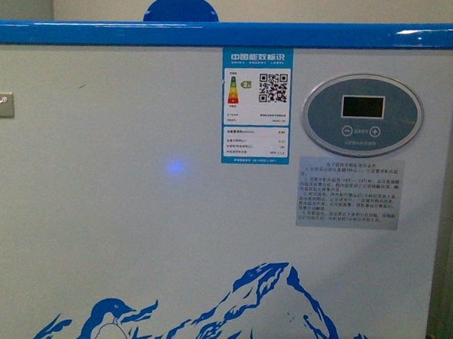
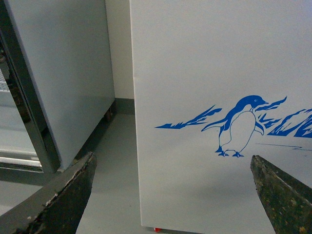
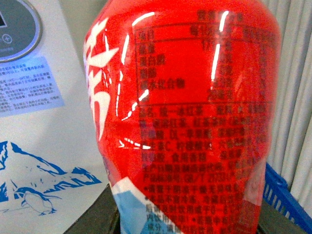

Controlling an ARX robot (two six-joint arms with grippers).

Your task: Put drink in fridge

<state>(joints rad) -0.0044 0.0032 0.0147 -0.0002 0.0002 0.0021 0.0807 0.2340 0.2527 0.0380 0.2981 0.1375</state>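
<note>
The right claw [image 3: 187, 222] is clenched on the drink [image 3: 185, 112], with dark fingers [image 3: 95, 214] pressed against the bottle low on either side. The drink is therefore still outside the fridge [image 1: 132, 210], held near the right end of its front wall, where the control panel [image 3: 12, 29] shows behind it. A blue crate [image 3: 282, 195] sits close by. The drink does not appear in the front view. The left claw [image 2: 173, 163] hangs released and empty near the left part of that wall, by the penguin [image 2: 241, 126], with the cabinet [image 2: 63, 73] further left. The rim [image 1: 219, 32] runs across the top of the front view and nothing of the lid's glass can be seen, so I cannot tell whether it is slid open. That is probably the main hazard, since lowering the bottle onto closed glass would jam it or knock it loose. Lifting too close to the wall could catch the bottle under the rim and twist it in the grip. The glossy label looks slick, so a jolt might let it slide.
</note>
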